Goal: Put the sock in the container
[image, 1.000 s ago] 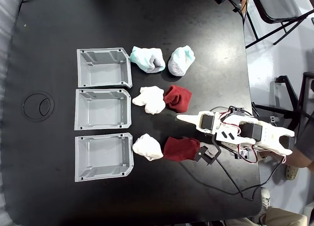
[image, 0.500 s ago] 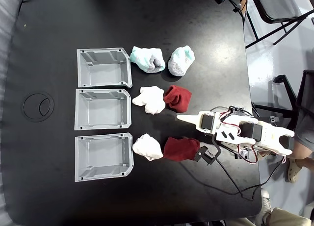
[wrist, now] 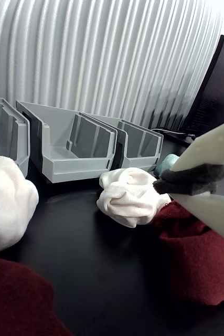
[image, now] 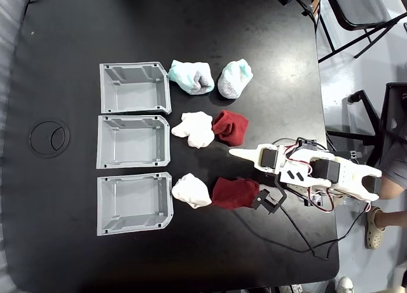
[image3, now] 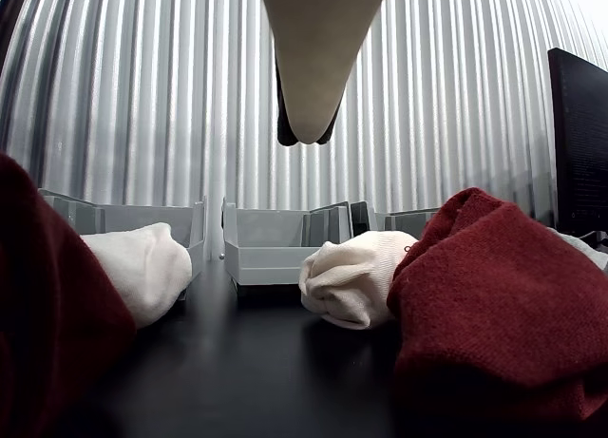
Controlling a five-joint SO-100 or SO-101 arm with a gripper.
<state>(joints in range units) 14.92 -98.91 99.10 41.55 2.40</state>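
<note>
You had the claw [image: 249, 177] shut and empty, its tip near the oblong red sock [image: 234, 192]; opening came next, I judged.

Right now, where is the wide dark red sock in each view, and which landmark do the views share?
Fixed view: sock at lower middle.
Wrist view: sock in the bottom left corner.
Other view: sock at the left edge.
Shared landmark: the white sock beside it.

Fuzzy knit sock [image: 234, 192], smooth matt plastic container [image: 133, 203], faintly glossy black table [image: 191, 26].
</note>
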